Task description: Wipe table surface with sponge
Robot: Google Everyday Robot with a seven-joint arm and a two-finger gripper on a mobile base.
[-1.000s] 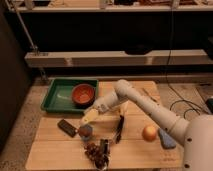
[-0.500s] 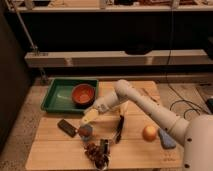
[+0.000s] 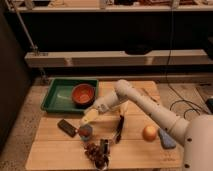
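The table surface [image 3: 60,150] is a light tan top of wide planks. The sponge [image 3: 166,139], a small blue-grey block, lies near the right edge, just right of the onion [image 3: 149,133]. My gripper [image 3: 90,118] is at the end of the white arm [image 3: 145,105], low over the table's left middle. It is just above the small blue-grey cup [image 3: 85,132] and far left of the sponge. It is not touching the sponge.
A green tray [image 3: 55,97] with an orange bowl [image 3: 83,94] stands at the back left. A dark flat block [image 3: 67,127] lies left of the cup. A dark utensil [image 3: 120,131] and a dark clustered object [image 3: 97,151] lie near the front middle.
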